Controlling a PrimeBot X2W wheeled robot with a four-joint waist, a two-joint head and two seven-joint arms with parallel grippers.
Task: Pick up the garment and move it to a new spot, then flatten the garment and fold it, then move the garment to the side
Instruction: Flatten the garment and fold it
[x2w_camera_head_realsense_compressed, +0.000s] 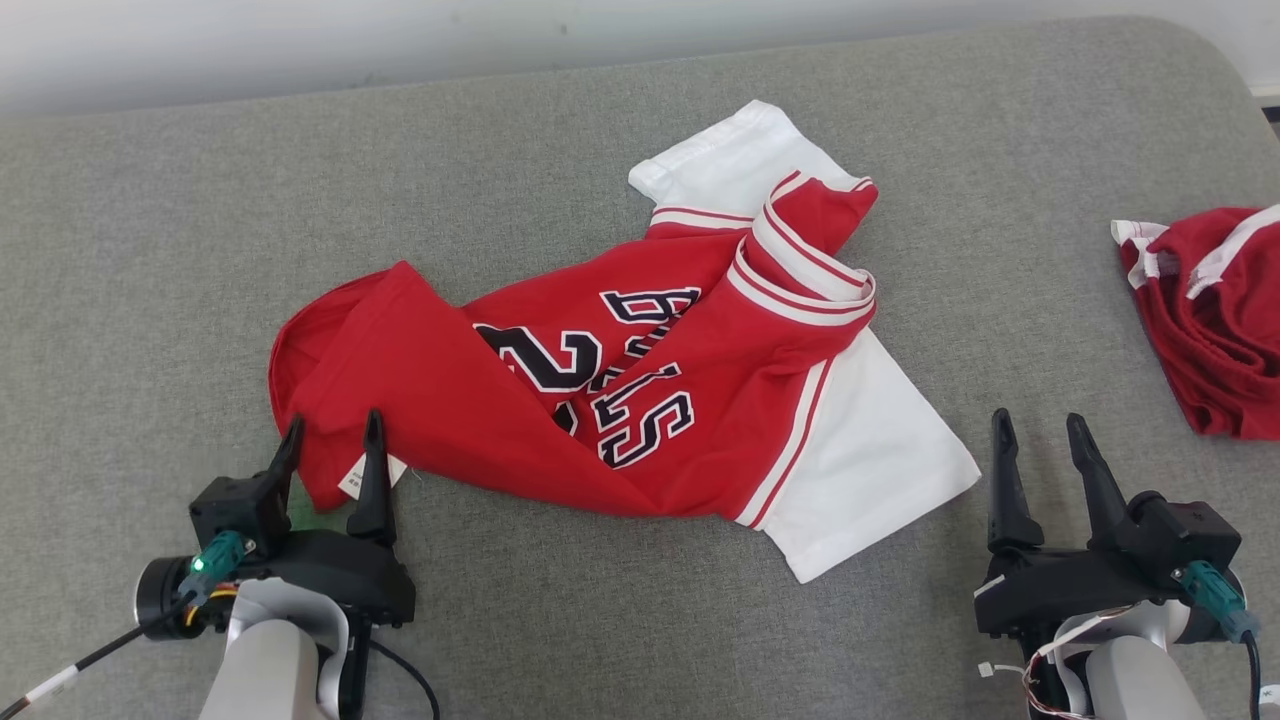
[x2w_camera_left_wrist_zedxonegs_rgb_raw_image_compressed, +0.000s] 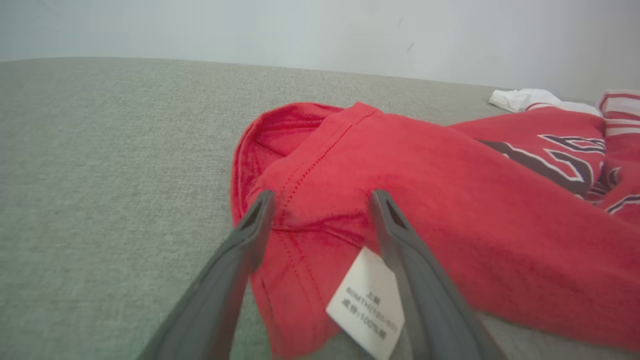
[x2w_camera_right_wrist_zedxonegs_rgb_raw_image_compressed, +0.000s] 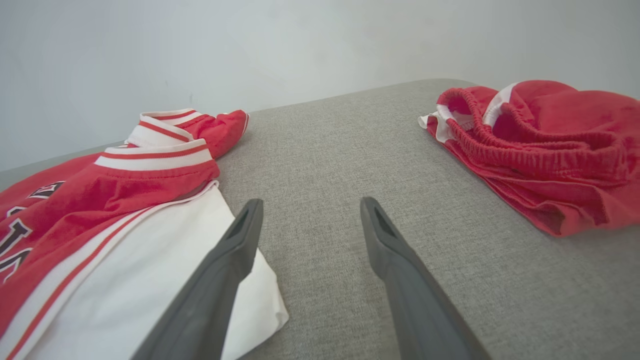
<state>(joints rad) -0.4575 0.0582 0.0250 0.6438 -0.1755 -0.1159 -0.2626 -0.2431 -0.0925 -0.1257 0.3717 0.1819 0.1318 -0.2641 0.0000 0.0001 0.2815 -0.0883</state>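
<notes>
My left gripper (x2w_camera_head_realsense_compressed: 334, 420) sits at the near left corner of the red and white jersey (x2w_camera_head_realsense_compressed: 640, 390), jaws spread wide. In the left wrist view its fingers (x2w_camera_left_wrist_zedxonegs_rgb_raw_image_compressed: 230, 270) straddle the red hem corner, with the cloth lying loose between them and not pinched. The white care label (x2w_camera_left_wrist_zedxonegs_rgb_raw_image_compressed: 367, 302) sticks out beside the right finger. The jersey is in the middle of the grey padded surface (x2w_camera_head_realsense_compressed: 150, 300), crumpled and twisted. One white sleeve points far, the other lies near right. My right gripper (x2w_camera_head_realsense_compressed: 1040, 418) is just beside that near sleeve, jaws wide, nothing between them, over bare grey fabric. Red shorts (x2w_camera_head_realsense_compressed: 1215, 320) are bunched at the right edge, well apart from the jersey.
</notes>
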